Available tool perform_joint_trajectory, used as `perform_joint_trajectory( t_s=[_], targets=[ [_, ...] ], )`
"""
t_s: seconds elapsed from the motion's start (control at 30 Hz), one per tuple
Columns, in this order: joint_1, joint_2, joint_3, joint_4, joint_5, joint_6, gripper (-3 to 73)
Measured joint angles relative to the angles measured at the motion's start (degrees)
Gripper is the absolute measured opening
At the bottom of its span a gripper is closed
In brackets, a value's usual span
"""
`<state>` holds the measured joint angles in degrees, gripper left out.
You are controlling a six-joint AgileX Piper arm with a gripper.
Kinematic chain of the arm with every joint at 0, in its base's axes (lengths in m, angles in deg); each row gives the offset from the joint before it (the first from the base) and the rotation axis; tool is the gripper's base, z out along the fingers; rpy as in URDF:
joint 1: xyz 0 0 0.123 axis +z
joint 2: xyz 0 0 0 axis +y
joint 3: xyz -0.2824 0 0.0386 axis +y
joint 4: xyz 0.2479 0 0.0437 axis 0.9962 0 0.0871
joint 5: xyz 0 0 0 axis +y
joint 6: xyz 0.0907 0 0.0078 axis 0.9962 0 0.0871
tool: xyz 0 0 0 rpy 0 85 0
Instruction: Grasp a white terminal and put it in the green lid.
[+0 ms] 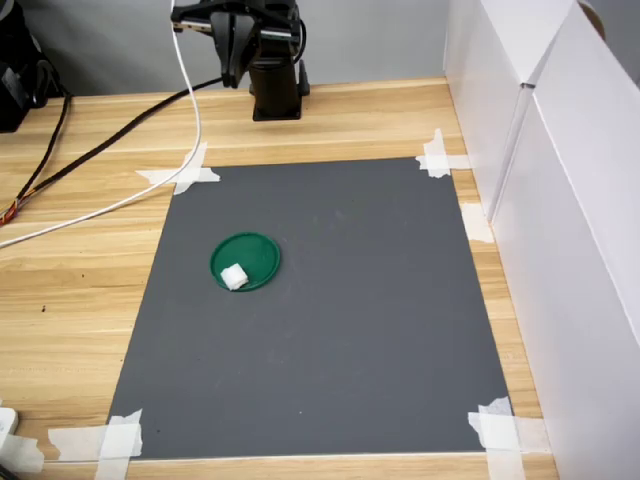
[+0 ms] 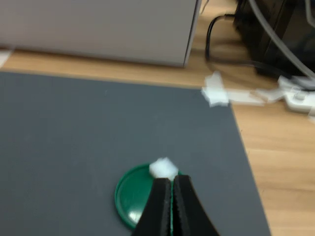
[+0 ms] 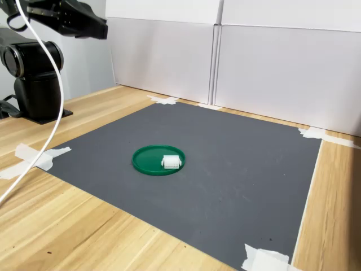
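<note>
The white terminal [image 1: 234, 277] [image 3: 171, 162] lies inside the green lid [image 1: 256, 250] [image 3: 146, 158], close to its rim. The lid rests flat on the dark grey mat [image 1: 340, 330]. My gripper [image 3: 98, 28] [image 1: 232, 72] hangs high in the air near the arm's base, well away from the lid. In the wrist view its two black fingers [image 2: 157, 206] stand nearly together with nothing between them, so the gripper [image 2: 171, 181] is shut. Past the fingertips in that view are the terminal [image 2: 163, 168] and the lid [image 2: 130, 196].
White tape [image 1: 435, 155] pins the mat's corners to the wooden table [image 1: 70, 290]. White panels [image 1: 560, 200] wall off the first exterior view's right. The arm's black base [image 1: 275, 90] stands at the back, with a white cable [image 1: 190, 110] and black cables [image 1: 90, 155] trailing left.
</note>
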<state>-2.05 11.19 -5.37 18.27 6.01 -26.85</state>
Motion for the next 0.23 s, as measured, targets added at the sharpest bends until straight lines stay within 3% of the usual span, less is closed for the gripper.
perform_joint_trajectory(
  t_s=[0.23],
  targets=[
    [0.0,-1.8,1.5,0.0,5.4,0.0,-1.5]
  ],
)
